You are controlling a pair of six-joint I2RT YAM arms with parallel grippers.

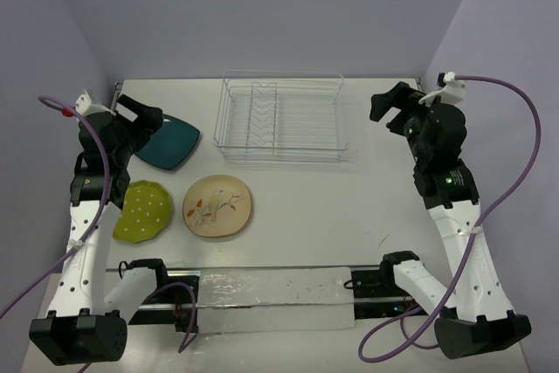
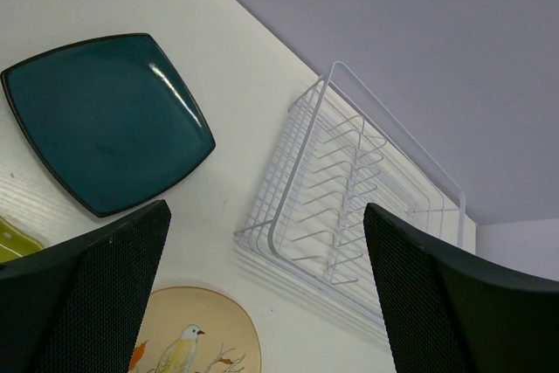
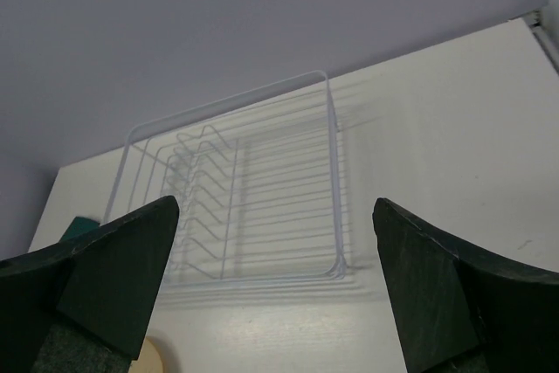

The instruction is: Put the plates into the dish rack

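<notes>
The silvery wire dish rack (image 1: 281,117) stands empty at the back middle of the table; it also shows in the left wrist view (image 2: 349,198) and the right wrist view (image 3: 236,198). The dark teal rounded-square plate (image 1: 171,144) lies flat at the left, also in the left wrist view (image 2: 105,120). The lime-green dotted plate (image 1: 142,210) and the beige floral plate (image 1: 218,205) lie flat in front of it. My left gripper (image 1: 142,120) is open and empty, raised beside the teal plate. My right gripper (image 1: 390,109) is open and empty, raised right of the rack.
A long pale strip (image 1: 262,290) lies along the table's near edge between the arm bases. The side walls stand close on the left and right. Bare tabletop (image 1: 367,198) lies between the rack and the right arm.
</notes>
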